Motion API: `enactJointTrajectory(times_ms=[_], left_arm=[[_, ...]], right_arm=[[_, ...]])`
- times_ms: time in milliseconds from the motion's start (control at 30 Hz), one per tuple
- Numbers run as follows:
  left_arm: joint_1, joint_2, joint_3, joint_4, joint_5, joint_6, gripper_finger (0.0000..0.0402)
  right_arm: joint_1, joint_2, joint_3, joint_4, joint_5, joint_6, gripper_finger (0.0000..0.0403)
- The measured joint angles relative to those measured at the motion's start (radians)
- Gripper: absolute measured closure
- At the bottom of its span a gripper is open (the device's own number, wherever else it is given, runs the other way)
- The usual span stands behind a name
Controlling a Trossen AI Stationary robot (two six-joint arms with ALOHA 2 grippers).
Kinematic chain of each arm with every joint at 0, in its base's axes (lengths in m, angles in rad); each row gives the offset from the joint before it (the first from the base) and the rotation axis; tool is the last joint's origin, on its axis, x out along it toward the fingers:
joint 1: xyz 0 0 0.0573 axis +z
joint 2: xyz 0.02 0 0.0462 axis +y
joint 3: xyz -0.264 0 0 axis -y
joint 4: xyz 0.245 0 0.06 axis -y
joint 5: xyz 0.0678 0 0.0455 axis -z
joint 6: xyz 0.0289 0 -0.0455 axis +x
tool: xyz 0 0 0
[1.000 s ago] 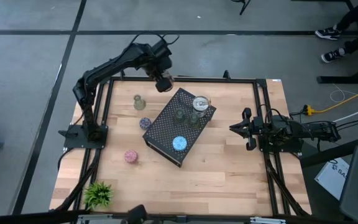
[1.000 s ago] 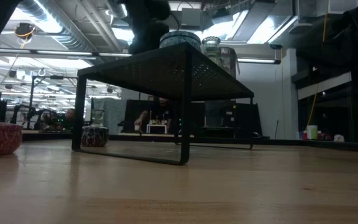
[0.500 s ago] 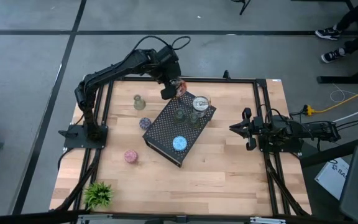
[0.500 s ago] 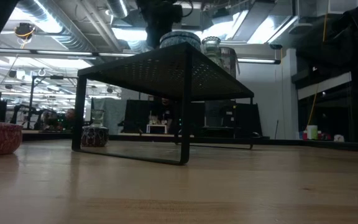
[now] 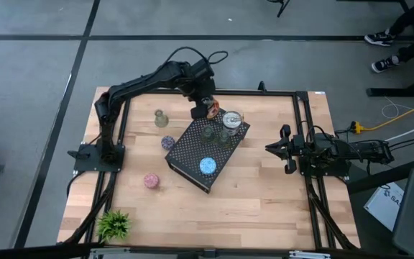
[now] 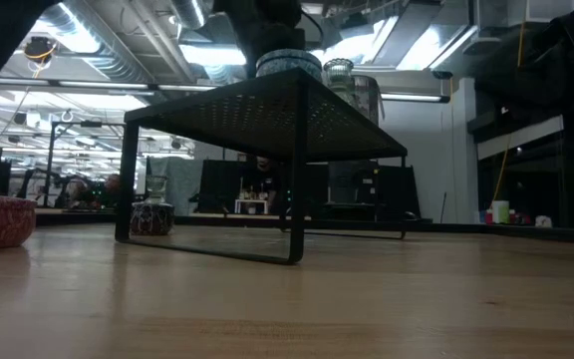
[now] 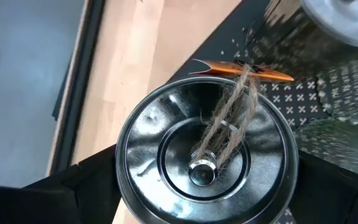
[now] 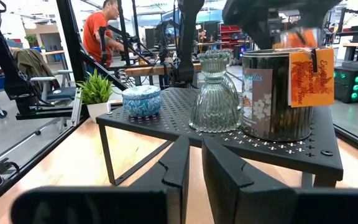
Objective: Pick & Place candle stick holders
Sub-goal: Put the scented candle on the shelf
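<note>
Left hand (image 5: 203, 108): clamped on a silver can holder (image 7: 207, 152), above the black rack's (image 5: 207, 147) far corner.
Placing: lower level beside the other can (image 5: 231, 120), without knocking it.
Right hand (image 5: 273, 148): together, idle by the surface's (image 5: 264, 194) right edge.

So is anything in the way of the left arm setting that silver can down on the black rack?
Partly. The left gripper holds a silver can over the black rack at its far corner. Another silver can and a green glass holder already stand close by there, so space is tight, though the corner under the gripper looks free.
</note>
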Motion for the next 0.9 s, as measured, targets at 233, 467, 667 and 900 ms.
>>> enactJointTrajectory(times_ms=[233, 467, 667, 900], left_arm=[[-0.005, 0.016, 0.000, 0.011, 0.002, 0.000, 0.0043], [-0.009, 0.017, 0.000, 0.024, 0.035, -0.001, 0.0035], [-0.013, 0.017, 0.000, 0.025, 0.037, 0.000, 0.0033], [-0.013, 0.017, 0.000, 0.027, 0.037, 0.000, 0.0032]], right_arm=[[0.000, 0.000, 0.000, 0.000, 0.000, 0.000, 0.0355], [0.000, 0.000, 0.000, 0.000, 0.000, 0.000, 0.0355], [0.000, 0.000, 0.000, 0.000, 0.000, 0.000, 0.0355], [0.000, 0.000, 0.000, 0.000, 0.000, 0.000, 0.0355]])
